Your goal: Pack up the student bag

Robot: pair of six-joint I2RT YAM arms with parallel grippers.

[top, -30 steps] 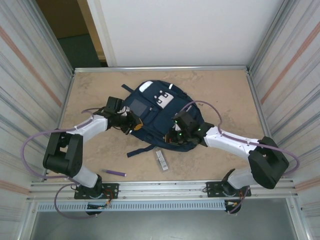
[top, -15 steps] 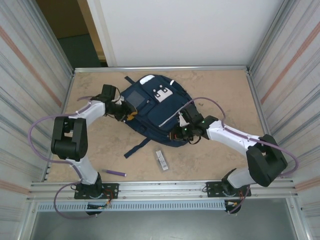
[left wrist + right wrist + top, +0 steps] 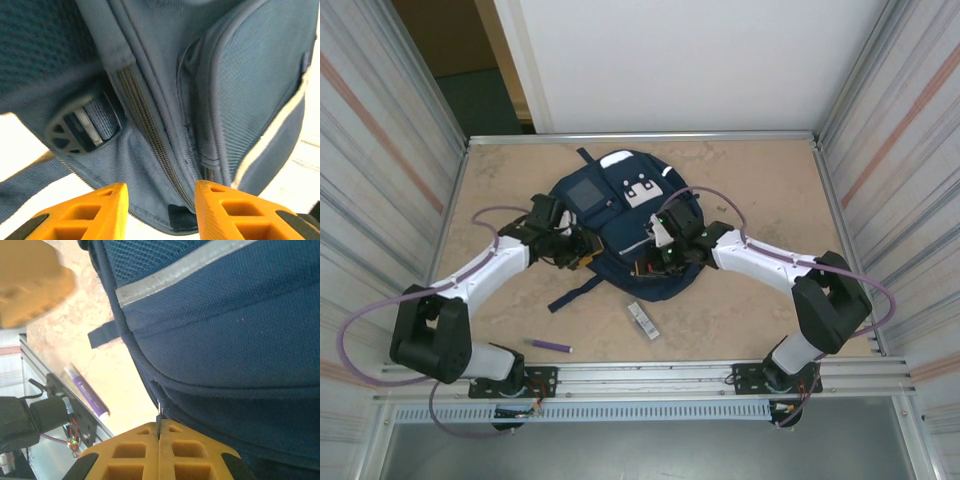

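Student bag [image 3: 610, 215] farther left, right jaws tight on it.

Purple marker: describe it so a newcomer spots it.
Start at the navy student bag on the table, look toward the near edge, beside the left arm's base. The purple marker lies there: slim and violet, unlike the pale rectangular block nearer the bag.

A purple pen [image 3: 551, 345] lies on the beige, stone-patterned table [image 3: 770, 190], near the front edge and on the left side. In the right wrist view, one end of this pen [image 3: 90, 395] is pale. A small flat rectangular item [image 3: 642, 320], white and grey, lies slantwise nearer the middle, well apart from the pen; what it is I cannot tell. A metal rail [image 3: 650, 372] runs along the front edge. Ribbed metal walls [image 3: 370, 170] stand at both sides, and a white panel [image 3: 690, 60] stands behind.
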